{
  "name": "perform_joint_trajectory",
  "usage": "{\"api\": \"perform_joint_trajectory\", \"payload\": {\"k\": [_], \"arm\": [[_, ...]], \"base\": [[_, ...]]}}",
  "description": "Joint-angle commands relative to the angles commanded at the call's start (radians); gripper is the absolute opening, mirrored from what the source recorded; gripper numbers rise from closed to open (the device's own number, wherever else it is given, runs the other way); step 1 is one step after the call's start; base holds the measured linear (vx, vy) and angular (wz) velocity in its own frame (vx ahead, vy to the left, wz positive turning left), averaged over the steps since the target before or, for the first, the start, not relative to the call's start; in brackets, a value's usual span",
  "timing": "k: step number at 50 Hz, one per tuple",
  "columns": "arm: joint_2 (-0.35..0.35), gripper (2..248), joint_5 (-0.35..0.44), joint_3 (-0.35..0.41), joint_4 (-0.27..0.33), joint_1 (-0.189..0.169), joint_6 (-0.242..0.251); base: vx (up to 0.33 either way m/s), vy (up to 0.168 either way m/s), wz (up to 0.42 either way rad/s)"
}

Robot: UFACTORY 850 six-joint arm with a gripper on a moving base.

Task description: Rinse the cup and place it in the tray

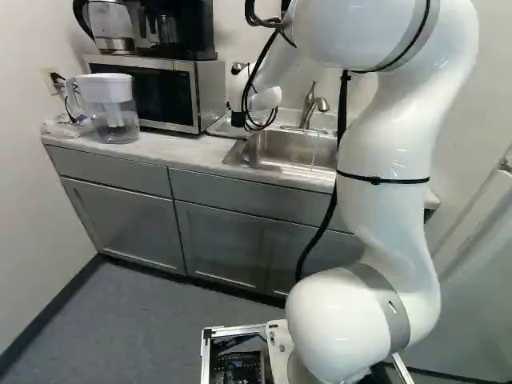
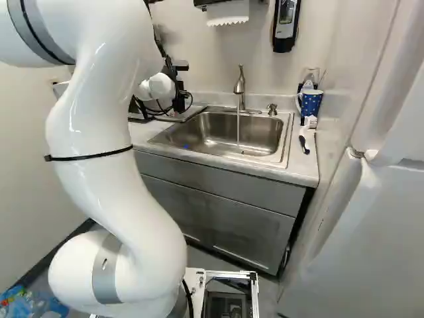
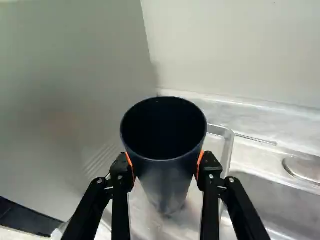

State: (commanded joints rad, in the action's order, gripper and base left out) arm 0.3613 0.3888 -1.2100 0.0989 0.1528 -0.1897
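The gripper (image 2: 179, 102) pinched the dark cup (image 3: 165, 180) from both sides, its mouth open upward. The cup stood over the tray (image 3: 228, 155), between the microwave (image 1: 194, 88) and the sink (image 2: 225, 136); whether its base touched could not be told. Water ran from the faucet (image 2: 240, 85).

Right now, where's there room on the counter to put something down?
There's a bare strip of counter in front of the microwave, between the filter pitcher and the sink. It's crowded beyond the sink, with a dotted blue mug and a dish brush. The tray is busy too: my gripper has the dark cup there.
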Motion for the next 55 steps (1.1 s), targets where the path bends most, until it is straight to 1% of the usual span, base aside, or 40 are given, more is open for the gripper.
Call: {"api": "perform_joint_trajectory", "payload": {"k": [7,18,19,23,24,28,29,34,35,39,40,55], "arm": [[0.022,126,0.0,-0.011,0.0,-0.006,0.0],[0.031,126,0.0,-0.009,0.0,-0.006,0.0],[0.031,140,0.0,-0.009,0.0,-0.006,0.0],[0.031,140,0.0,-0.009,0.0,-0.006,0.0],[0.031,173,0.0,-0.009,0.0,-0.006,0.0],[0.031,173,0.0,-0.009,0.0,-0.006,0.0],[0.031,207,0.0,-0.009,0.0,-0.006,0.0],[0.031,207,0.0,-0.009,0.0,-0.006,0.0],[0.031,243,0.0,-0.009,0.0,-0.006,0.0],[0.031,243,0.0,-0.009,0.0,-0.006,0.0],[0.031,247,0.0,-0.009,0.0,-0.006,0.0],[0.013,247,0.0,-0.014,0.0,-0.006,0.0]], "base": [[0.0,0.0,0.0],[0.0,0.0,0.0],[0.0,0.0,0.0],[0.0,0.0,0.0],[0.0,0.0,0.0],[0.0,0.0,0.0],[0.0,0.0,0.0],[0.0,0.0,0.0],[0.0,0.0,0.0],[0.0,0.0,0.0],[0.0,0.0,0.0],[0.0,0.0,0.0]]}}
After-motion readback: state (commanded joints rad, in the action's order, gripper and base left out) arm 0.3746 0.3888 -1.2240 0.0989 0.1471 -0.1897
